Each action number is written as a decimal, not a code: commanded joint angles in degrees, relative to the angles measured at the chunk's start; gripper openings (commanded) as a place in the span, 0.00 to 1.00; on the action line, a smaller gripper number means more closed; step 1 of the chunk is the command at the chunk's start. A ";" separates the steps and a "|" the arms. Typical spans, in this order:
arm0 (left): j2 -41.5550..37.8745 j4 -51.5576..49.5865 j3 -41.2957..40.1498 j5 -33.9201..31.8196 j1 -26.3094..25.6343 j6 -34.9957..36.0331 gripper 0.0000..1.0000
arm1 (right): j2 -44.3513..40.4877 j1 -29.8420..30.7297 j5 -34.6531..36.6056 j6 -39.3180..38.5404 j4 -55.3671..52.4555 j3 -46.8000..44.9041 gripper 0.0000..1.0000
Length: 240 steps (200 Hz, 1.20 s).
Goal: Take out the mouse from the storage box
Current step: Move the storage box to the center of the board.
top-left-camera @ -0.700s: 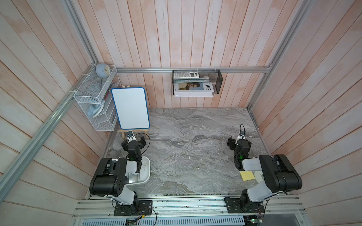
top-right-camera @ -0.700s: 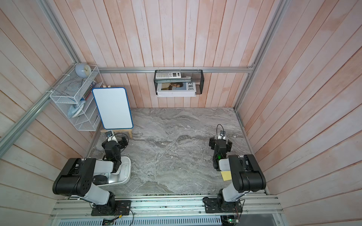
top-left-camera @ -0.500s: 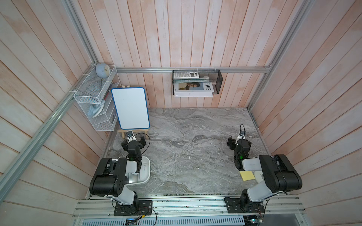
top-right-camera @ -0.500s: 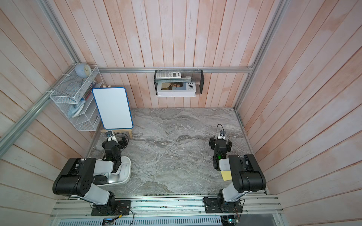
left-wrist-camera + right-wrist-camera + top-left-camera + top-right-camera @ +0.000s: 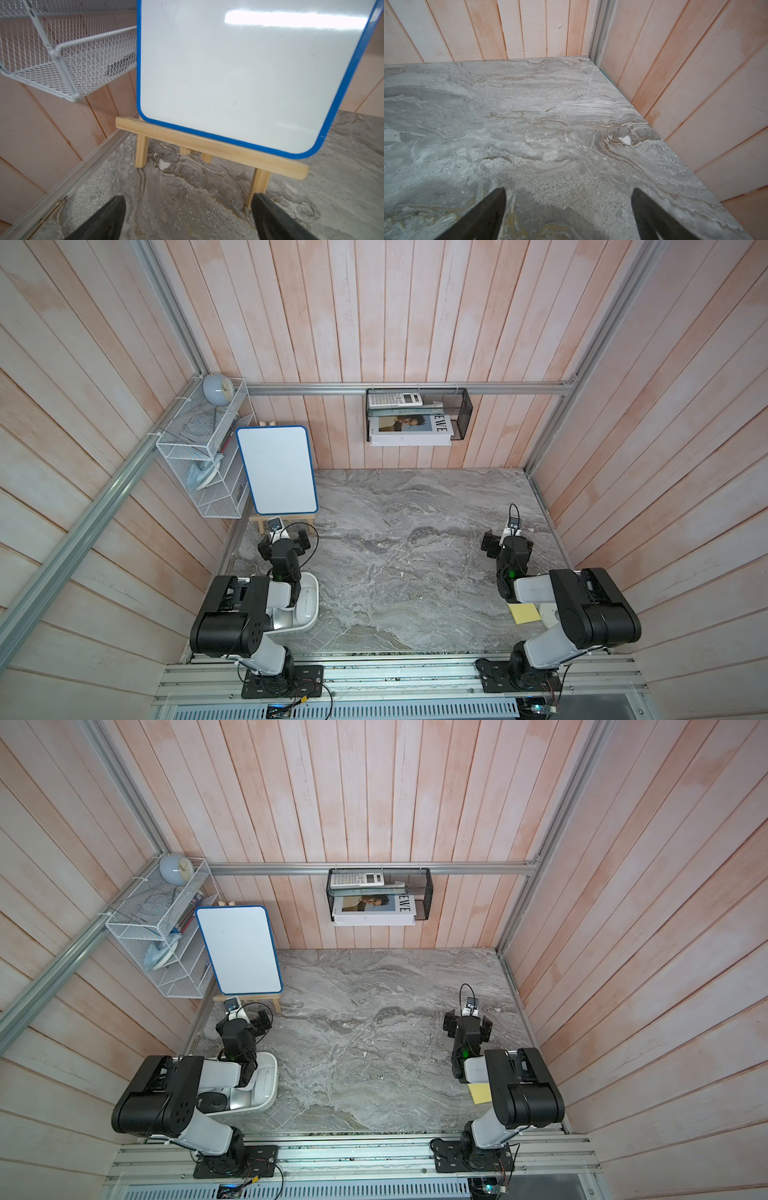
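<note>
The white storage box sits at the table's front left, partly hidden under my left arm in both top views. Inside it lie a white mouse, a silver mouse and a black mouse. My left gripper hovers beyond the box's far end, facing the whiteboard. It is open and empty, as the left wrist view shows with bare marble between the fingers. My right gripper is far off at the right side, open over bare table. Neither wrist view shows the box or a mouse.
A blue-framed whiteboard on a wooden easel stands just ahead of the left gripper. A white wire rack hangs on the left wall. A black mesh basket holds a calculator and a magazine. Yellow sticky notes lie under the right arm.
</note>
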 commanded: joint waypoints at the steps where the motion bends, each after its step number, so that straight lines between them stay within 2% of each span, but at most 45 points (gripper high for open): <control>1: -4.00 2.18 -2.49 3.69 -0.72 2.34 1.00 | -3.58 0.11 -2.72 -1.50 6.21 -3.99 0.98; 19: -11.55 1.37 -5.51 1.35 -3.01 4.16 1.00 | -11.80 3.68 1.39 -4.51 2.02 -5.24 0.98; 32: -18.28 -3.26 -5.94 0.13 -4.95 6.26 1.00 | -19.26 6.60 2.68 -6.96 -4.79 -4.22 0.98; 49: -27.56 -14.00 -3.92 -1.72 -6.86 7.49 1.00 | -28.23 7.34 3.07 -1.04 -17.60 -0.27 0.98; 62: -34.39 -22.27 -1.71 -3.97 -7.54 3.26 1.00 | -34.41 7.30 3.29 6.81 -32.18 5.55 0.98; 76: -41.06 -30.41 1.28 -4.71 -8.10 -2.51 1.00 | -39.00 7.19 0.29 12.10 -45.13 11.58 0.98; 103: -48.80 -46.77 8.91 -6.19 -8.29 -21.05 1.00 | -45.26 6.95 -5.02 21.65 -62.92 20.70 0.98; 124: -49.96 -65.31 16.71 -8.51 -8.29 -36.14 1.00 | -49.95 6.32 -7.09 28.53 -73.49 23.64 0.98; 142: -49.79 -76.71 20.82 -5.52 -8.31 -40.48 1.00 | -54.20 4.46 -9.94 34.35 -77.58 21.52 0.98; 153: -49.76 -83.89 23.13 -4.60 -8.17 -42.87 1.00 | -56.52 2.71 -14.11 36.08 -77.32 19.05 0.98; 165: -49.77 -89.52 24.92 -2.79 -7.56 -41.93 1.00 | -57.73 1.11 -17.30 36.93 -78.80 17.76 0.98; 172: -50.02 -90.49 25.16 -0.76 -6.97 -39.29 1.00 | -57.70 0.87 -17.44 37.19 -80.88 17.91 0.98; 189: -49.80 -92.97 25.17 3.30 -5.22 -38.86 1.00 | -56.20 0.88 -17.16 36.11 -85.24 19.19 0.98; 208: -45.49 -97.41 27.60 8.67 -4.83 -37.75 1.00 | -53.21 0.99 -18.95 34.91 -87.22 20.32 0.98; 221: -41.06 -102.86 30.17 6.33 -7.23 -38.19 1.00 | -51.09 1.45 -20.34 35.41 -88.07 21.15 0.98; 240: -35.71 -109.15 32.76 -1.47 -15.91 -41.90 1.00 | -48.51 3.73 -20.19 35.89 -88.85 21.81 0.98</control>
